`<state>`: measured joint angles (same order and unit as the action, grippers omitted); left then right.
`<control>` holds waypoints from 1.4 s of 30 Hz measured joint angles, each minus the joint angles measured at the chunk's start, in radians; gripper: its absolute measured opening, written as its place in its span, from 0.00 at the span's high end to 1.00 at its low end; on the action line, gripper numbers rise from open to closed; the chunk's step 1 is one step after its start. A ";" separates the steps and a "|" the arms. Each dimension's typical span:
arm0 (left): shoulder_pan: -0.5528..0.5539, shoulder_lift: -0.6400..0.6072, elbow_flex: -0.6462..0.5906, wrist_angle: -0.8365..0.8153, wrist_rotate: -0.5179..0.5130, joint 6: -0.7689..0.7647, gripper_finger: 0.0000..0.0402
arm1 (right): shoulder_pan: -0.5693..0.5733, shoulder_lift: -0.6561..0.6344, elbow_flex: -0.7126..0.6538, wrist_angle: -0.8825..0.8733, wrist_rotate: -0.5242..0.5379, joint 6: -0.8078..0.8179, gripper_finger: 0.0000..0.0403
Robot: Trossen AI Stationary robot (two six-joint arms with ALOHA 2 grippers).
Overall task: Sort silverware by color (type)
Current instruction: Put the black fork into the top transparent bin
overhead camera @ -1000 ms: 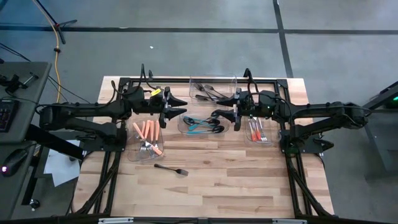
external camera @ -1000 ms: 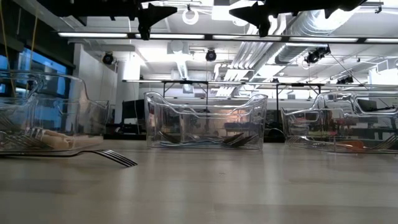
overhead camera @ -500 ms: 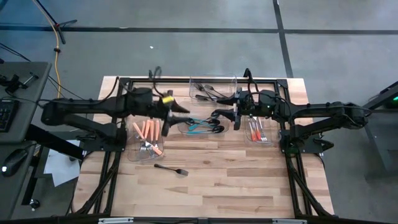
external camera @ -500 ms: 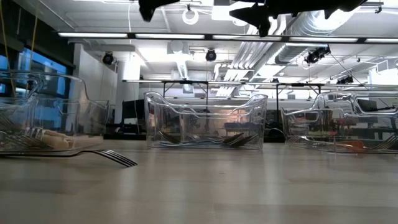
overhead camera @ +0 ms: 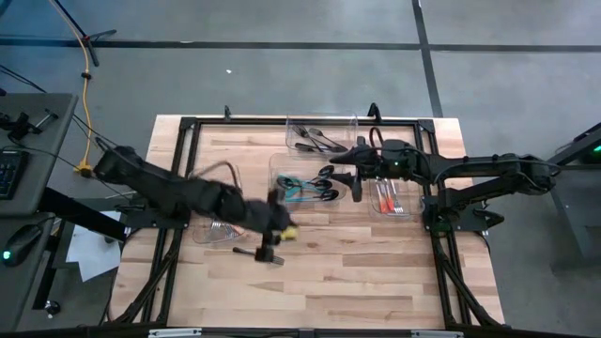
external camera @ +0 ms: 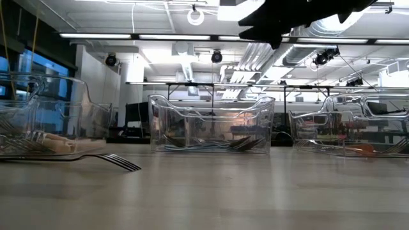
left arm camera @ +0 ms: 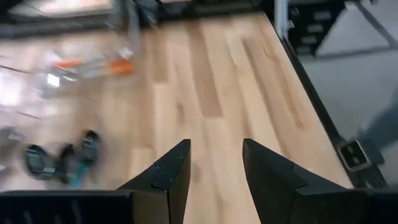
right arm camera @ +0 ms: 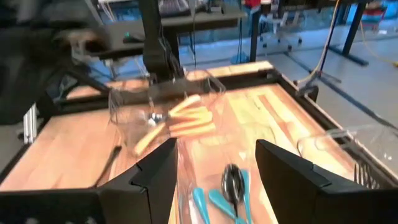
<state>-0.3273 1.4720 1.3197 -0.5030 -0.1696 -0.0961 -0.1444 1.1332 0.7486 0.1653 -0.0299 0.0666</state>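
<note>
High view: the left arm reaches low and diagonally across the pale wooden slat table (overhead camera: 357,272), its left gripper (overhead camera: 272,246) blurred above the lone all-black fork (overhead camera: 258,253), which lies on bare wood just beside the clear plastic bin on the left (overhead camera: 202,237); the fork's long axis runs roughly left-right, tines toward the picture's right; contact between gripper and fork cannot be told from here; the right arm stretches in from the right, its right gripper (overhead camera: 356,184) poised over the edge of the middle clear plastic bin (overhead camera: 275,161), which holds teal-handled pieces (overhead camera: 302,189); orange-handled pieces (overhead camera: 388,199) lie lengthwise in the right-hand clear bin (overhead camera: 410,211), and black pieces (overhead camera: 313,141) sit in the far clear bin (overhead camera: 349,120). Low view: the black fork shows thin and flat on the wood, tines splayed toward the picture's right; three transparent, wavy-rimmed bins stand behind it; only a dark gripper silhouette hangs at the top edge. Left wrist view: two dark, wedge-shaped fingers (left arm camera: 168,177) stand apart with bare wood grain between them, nothing gripped; blurred teal handles and an orange handle lie off to one side. Right wrist view: the right gripper's dark fingers (right arm camera: 158,174) are spread wide and empty over the teal handles and a dark spoon bowl; farther off a clear bin holds smooth tapered orange handles (right arm camera: 186,118) lying fanned.
</note>
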 joint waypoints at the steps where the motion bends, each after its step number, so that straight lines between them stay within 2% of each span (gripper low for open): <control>1: -0.018 0.023 0.001 0.000 0.000 -0.017 0.67 | 0.000 0.000 0.000 -0.013 0.000 0.000 0.50; 7: -0.096 0.135 0.000 -0.100 0.038 -0.102 0.67 | 0.000 0.000 0.000 -0.035 0.000 0.028 0.50; 14: -0.138 0.253 0.000 -0.272 0.057 -0.034 0.67 | 0.000 0.000 0.000 -0.037 0.000 0.088 0.50; 26: -0.105 0.427 0.000 -0.254 0.143 -0.028 0.67 | 0.000 0.000 0.000 -0.050 0.001 0.117 0.50; 42: -0.058 0.463 0.000 -0.248 0.188 -0.084 0.65 | 0.000 0.000 0.000 -0.050 0.000 0.110 0.50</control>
<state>-0.3855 1.9354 1.3201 -0.7510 0.0182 -0.1799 -0.1444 1.1332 0.7486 0.1154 -0.0296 0.1768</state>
